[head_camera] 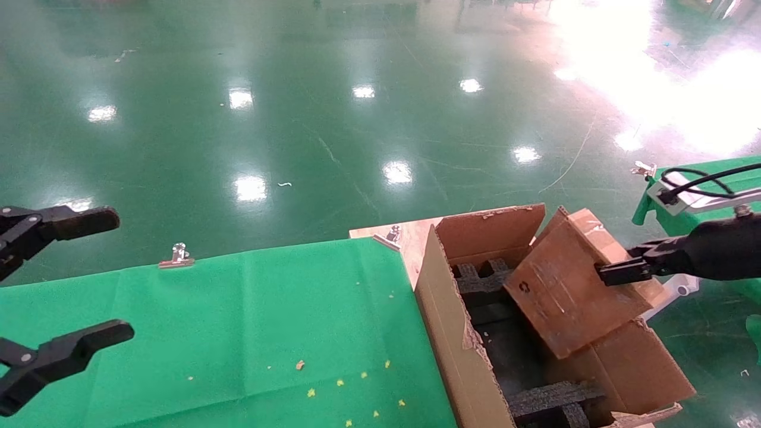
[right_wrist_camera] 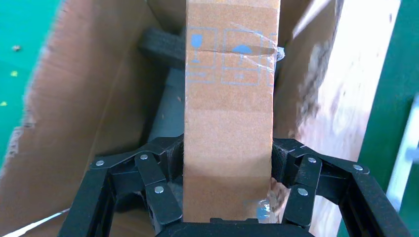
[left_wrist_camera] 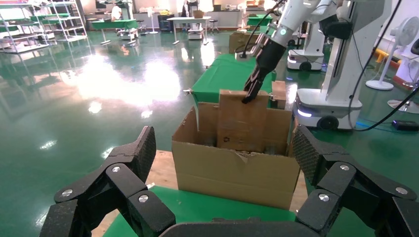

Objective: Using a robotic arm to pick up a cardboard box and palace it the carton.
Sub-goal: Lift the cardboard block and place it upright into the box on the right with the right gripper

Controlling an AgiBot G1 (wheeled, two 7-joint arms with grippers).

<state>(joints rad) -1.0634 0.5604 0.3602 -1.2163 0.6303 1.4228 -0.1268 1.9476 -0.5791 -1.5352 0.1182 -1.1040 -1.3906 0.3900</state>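
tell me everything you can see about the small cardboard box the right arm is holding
The cardboard box is small, closed and brown, flat and rectangular. One broad face carries a small black recycling mark; a narrow face shows blue handling symbols under clear tape strips. The surface looks scuffed. The right gripper is shut on it, one finger on each broad face. It hangs tilted above the open carton, its lower end dipping in over the black foam inserts. Whether it touches the carton or foam cannot be told.

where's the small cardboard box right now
In the head view, the cardboard box sits right of centre, tilted over the open carton, clamped in the right gripper.
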